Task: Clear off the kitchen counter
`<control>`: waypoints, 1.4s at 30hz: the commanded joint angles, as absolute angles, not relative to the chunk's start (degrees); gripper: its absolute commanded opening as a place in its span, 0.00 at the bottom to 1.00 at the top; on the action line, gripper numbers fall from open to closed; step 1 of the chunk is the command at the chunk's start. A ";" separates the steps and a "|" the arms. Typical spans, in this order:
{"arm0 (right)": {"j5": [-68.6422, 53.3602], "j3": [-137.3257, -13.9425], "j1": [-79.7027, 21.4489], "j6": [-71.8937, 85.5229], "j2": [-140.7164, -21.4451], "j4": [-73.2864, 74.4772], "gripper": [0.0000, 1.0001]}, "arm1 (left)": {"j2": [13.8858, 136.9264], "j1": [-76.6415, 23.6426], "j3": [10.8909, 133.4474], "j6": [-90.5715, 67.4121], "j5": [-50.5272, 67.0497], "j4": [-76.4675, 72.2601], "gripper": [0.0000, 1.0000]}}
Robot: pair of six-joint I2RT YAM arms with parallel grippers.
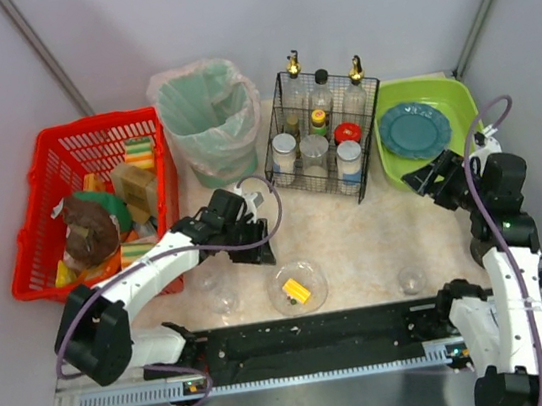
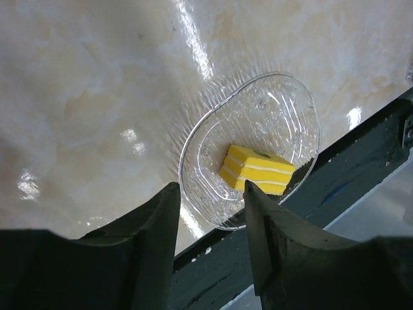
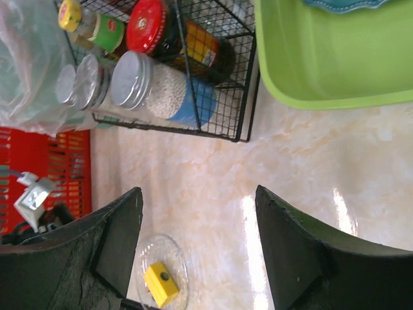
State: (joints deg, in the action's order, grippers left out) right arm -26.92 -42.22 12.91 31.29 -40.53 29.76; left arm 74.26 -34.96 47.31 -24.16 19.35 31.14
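While the counter lies under both tools, its glass bowl with the yellow block sits just in front of the left tool, a bit to its right. That tool's fingers stand apart, holding nothing. The right tool, also apart and empty, is well away from the bowl.

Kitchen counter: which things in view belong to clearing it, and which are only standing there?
Likely for the job: counter, glass dish, yellow block in it, left glass, right glass, bin, red basket, green tub.
Likely just standing there: wire rack, its jars, blue plate in the tub.
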 commanded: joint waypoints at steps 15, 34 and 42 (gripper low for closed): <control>-34.37 -40.34 12.48 33.14 -40.08 30.59 0.72 | 78.22 -37.53 33.93 -31.73 17.66 13.89 0.33; -33.66 -38.76 12.48 32.87 -40.69 30.59 0.73 | 80.69 -38.41 39.11 -32.61 15.21 16.16 0.00; -31.20 -38.32 12.48 32.61 -40.25 30.59 0.73 | 75.33 -38.41 48.93 -31.64 14.41 25.82 0.00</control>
State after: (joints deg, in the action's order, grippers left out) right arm -32.45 -38.61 12.86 33.04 -40.91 31.81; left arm 79.59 -38.33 41.78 -32.64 15.29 21.12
